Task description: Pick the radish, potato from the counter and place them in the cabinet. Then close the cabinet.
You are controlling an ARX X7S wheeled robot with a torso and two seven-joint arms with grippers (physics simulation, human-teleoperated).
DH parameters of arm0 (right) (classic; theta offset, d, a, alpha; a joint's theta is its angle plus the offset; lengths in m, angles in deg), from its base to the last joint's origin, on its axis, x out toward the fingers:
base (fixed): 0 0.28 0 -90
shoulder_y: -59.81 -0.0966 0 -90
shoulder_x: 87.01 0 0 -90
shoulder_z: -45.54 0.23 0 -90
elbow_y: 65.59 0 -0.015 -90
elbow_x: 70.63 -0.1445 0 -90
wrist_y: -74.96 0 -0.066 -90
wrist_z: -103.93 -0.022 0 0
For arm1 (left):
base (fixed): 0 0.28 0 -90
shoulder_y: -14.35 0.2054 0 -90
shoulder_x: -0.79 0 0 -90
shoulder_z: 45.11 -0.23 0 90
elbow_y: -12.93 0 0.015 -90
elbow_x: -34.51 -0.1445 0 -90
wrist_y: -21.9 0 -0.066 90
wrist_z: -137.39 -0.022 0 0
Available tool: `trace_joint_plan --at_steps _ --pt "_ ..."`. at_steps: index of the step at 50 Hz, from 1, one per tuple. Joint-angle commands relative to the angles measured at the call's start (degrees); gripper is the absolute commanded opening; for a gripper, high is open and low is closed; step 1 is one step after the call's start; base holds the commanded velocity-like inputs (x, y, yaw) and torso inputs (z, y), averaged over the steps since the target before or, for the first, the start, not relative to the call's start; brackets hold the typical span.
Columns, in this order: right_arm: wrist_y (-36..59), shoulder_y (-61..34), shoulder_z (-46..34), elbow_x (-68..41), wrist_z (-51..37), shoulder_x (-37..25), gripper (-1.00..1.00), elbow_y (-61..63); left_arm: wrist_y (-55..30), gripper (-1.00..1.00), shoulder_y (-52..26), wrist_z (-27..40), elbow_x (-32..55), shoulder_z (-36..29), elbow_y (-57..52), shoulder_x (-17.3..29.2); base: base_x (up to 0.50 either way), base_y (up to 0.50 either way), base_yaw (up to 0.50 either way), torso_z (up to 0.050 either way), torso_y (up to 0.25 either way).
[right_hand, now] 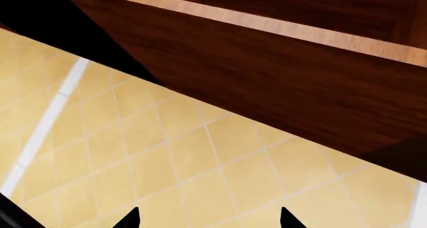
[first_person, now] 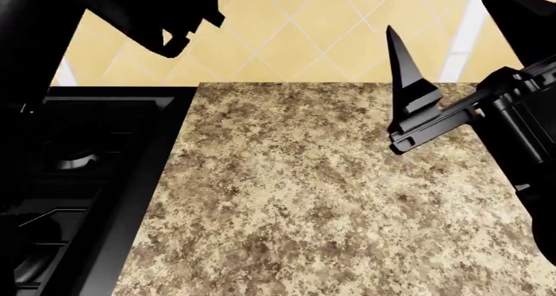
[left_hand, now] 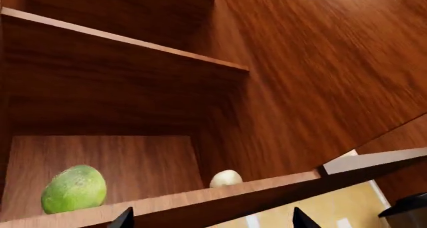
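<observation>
You have the radish (left_hand: 74, 189) and potato (left_hand: 225, 178) sitting apart on the cabinet (left_hand: 200, 200) floor (door open); both grippers (left_hand: 210, 220) (right_hand: 208, 219) show jaws spread, empty.

Cabinet (left_hand: 300, 62): polished reddish-brown wood, visible grain. Radish (left_hand: 74, 189): mottled green, matt skin. Potato (left_hand: 225, 178): smooth, pale. Counter (first_person: 321, 198): speckled granite-look stone. Wall (right_hand: 153, 158): glossy yellow tile. Stove (first_person: 78, 179): black, slightly glossy.
</observation>
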Motion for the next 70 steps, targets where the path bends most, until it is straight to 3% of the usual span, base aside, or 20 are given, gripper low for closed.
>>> trace_joint_plan --at_steps 1,26,70 --pt "-0.4 0.5 -0.7 1.3 -0.2 0.4 1.00 -0.4 1.7 1.00 9.1 -2.0 -4.3 -1.7 -0.1 1.9 0.00 0.00 0.00 0.000 0.000" --pt "-1.1 -0.5 -1.6 2.3 -0.6 1.6 1.00 -0.1 9.4 1.00 21.1 -6.9 -8.8 0.0 3.6 3.6 0.00 0.00 0.00 0.000 0.000" --pt "-0.4 2.1 -0.8 3.2 -5.4 2.6 1.00 -1.2 9.8 1.00 19.7 -3.1 -7.3 3.1 5.3 3.5 -0.14 -0.11 0.00 0.000 0.000"
